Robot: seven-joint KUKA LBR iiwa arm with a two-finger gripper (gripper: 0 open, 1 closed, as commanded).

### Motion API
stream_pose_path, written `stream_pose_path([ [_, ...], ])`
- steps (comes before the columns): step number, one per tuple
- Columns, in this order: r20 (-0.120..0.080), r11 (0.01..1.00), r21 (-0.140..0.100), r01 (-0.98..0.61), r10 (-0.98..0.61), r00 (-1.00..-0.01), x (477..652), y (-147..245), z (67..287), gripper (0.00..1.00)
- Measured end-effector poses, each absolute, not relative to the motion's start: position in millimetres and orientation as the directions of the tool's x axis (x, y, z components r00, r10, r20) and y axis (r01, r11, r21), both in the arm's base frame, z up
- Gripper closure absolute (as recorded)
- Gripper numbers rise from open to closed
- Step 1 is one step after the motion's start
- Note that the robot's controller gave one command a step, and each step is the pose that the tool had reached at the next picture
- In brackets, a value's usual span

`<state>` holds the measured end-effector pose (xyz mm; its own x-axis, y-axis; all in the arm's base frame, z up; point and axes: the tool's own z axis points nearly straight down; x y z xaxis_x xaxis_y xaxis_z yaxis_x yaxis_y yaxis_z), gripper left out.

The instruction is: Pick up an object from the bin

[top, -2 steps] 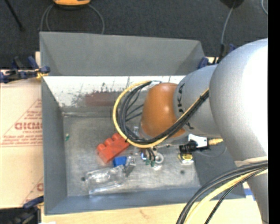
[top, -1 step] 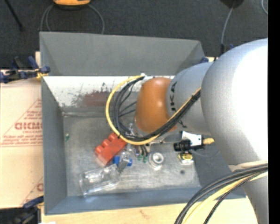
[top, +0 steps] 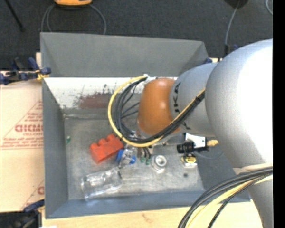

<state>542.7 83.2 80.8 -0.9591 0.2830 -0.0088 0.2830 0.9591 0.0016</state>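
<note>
- Pincer (top: 144,156) is down low in the bin (top: 54,146), just right of the red brick (top: 106,148). It is mostly hidden under the arm's orange cover (top: 156,103), so I can't tell whether it is spread or pressed together.
- Camera view: the arm comes in from the right. A loop of cables (top: 115,104) curls round the cover, above and to the right of the red brick.
- The red brick lies on the bin floor, left of centre and tilted.
- A small blue piece (top: 127,157) sits right at the brick's lower right corner, touching it or nearly so. It is the thing nearest the pincer, just to the pincer's left. I can't see it being pinched.
- A silver ring (top: 159,163) lies right of the brick, past the blue piece and just beside the pincer's tip.
- A yellow-and-black piece (top: 190,160) lies further right of the brick, beyond the ring.
- A clear plastic wrapper (top: 100,182) lies below the brick, near the front wall and apart from the brick.
</note>
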Motion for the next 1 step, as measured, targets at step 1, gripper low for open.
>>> stream_pose_path([
  [1,-0.011,0.975,0.004,0.224,0.224,-0.974,544.8,58.1,227.7,1.0],
])
